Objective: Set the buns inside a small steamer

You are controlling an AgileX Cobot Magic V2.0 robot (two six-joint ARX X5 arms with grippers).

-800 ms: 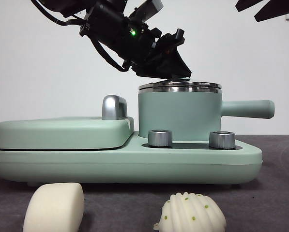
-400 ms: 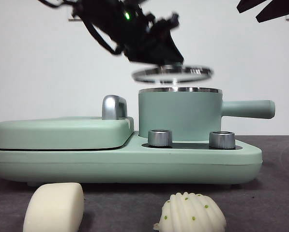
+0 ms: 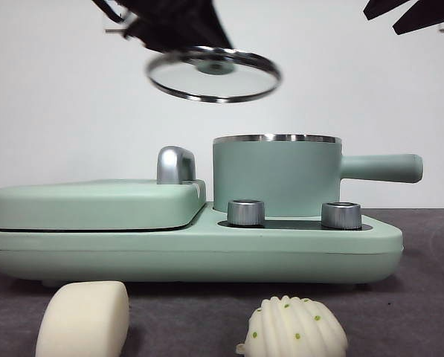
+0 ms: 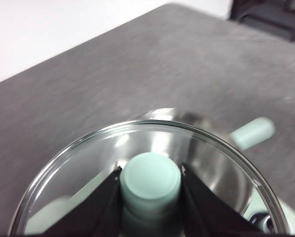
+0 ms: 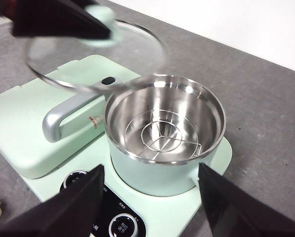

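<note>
Flat mint-green griddle (image 3: 95, 204) — lid shut, chrome handle (image 3: 175, 164) — beside two chrome knobs (image 3: 245, 212).

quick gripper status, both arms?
Left gripper: shut on the glass lid by its green knob, lifted clear of the small steamer.
Right gripper: open, holding nothing, above the steamer.

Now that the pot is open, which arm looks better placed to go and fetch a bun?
Probably the right. Its gripper is open and empty above the pot, while the left gripper is shut on the lid. Both buns lie on the table.
</note>
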